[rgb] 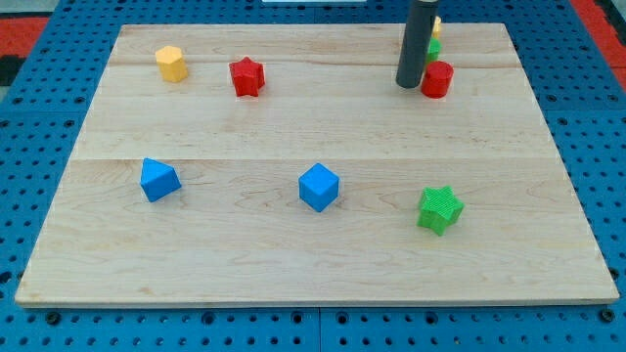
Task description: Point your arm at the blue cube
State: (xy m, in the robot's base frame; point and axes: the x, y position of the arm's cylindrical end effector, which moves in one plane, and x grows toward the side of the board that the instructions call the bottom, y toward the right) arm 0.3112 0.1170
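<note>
wooden board (293,127) — blue 2 | red 2 | green 2 | yellow 2

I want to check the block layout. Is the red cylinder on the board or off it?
On. The red cylinder stands upright on the wooden board, near the view's top right, just right of my tip.

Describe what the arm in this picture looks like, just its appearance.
Only the end shows: a straight, smooth rod, dark grey to black, cylindrical, entering from the view's top. My tip is blunt and flat-ended. No cables, markings or pincer visible. The tip sits just left of the red cylinder block.
</note>
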